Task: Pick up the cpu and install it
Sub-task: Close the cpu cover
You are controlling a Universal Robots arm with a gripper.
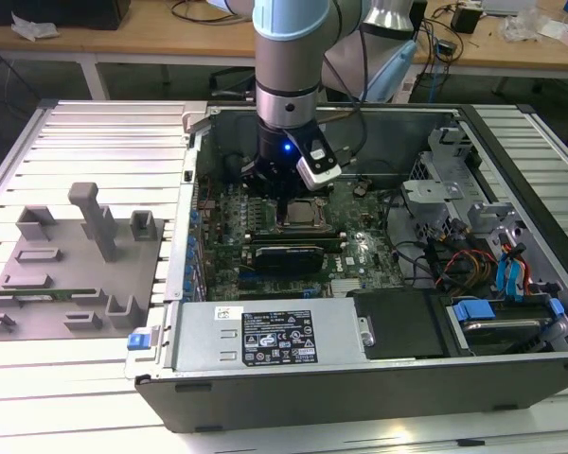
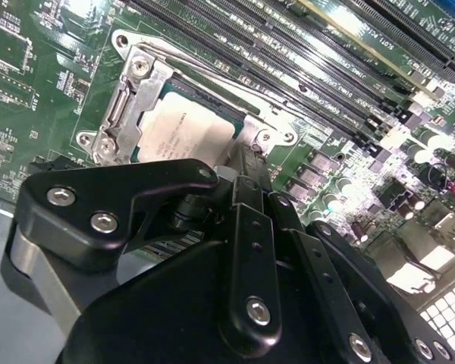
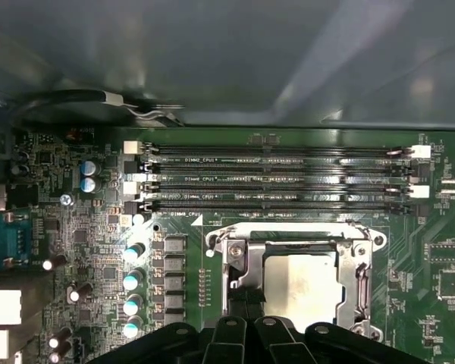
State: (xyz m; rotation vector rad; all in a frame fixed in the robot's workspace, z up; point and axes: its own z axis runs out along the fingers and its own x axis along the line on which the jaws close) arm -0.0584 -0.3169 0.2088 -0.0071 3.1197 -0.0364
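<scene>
The cpu (image 2: 183,133), a pale silver square chip, lies flat inside the metal socket frame (image 2: 125,102) on the green motherboard. In the first wrist view the cpu (image 3: 302,288) sits level in the frame (image 3: 235,265). In the exterior view the cpu (image 1: 309,214) is just under the arm's tool. My black gripper (image 2: 243,165) hangs low over the socket, shut, with its tips together at one edge of the chip and nothing between them. The gripper (image 3: 243,302) reaches the socket's side rail, and in the exterior view the gripper (image 1: 289,194) stands upright inside the open computer case.
Black memory slots (image 3: 277,182) run alongside the socket. The case wall (image 1: 175,255) and power supply (image 1: 265,336) hem in the board, with cables and drive bays (image 1: 492,274) on the exterior view's right. A grey tray (image 1: 71,270) holding a green memory stick (image 1: 28,295) lies outside the case.
</scene>
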